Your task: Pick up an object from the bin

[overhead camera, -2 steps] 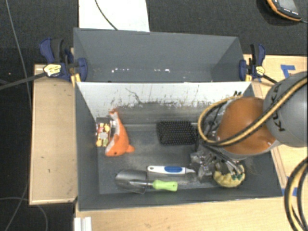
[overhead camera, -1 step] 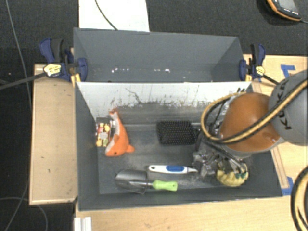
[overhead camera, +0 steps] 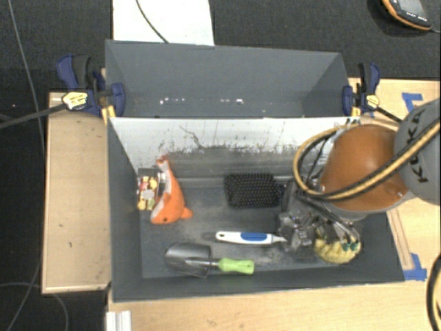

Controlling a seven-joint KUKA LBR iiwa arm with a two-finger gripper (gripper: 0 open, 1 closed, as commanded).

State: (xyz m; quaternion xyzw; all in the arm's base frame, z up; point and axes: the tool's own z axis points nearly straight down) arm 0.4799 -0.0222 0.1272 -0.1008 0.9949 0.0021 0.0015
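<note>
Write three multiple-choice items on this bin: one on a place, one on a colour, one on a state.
1. Where in the bin does the orange toy lie?
A. at the view's left
B. at the view's right
C. in the centre

2. What colour is the handle of the scoop?
A. red
B. green
C. blue

3. How does the toothbrush rest?
A. flat on the floor
B. upright against a wall
C. on top of the scoop

Key: 1 A, it lies by the left wall. 2 B, the handle is bright green. 3 A, it lies lengthwise on the floor, apart from the scoop.
</note>
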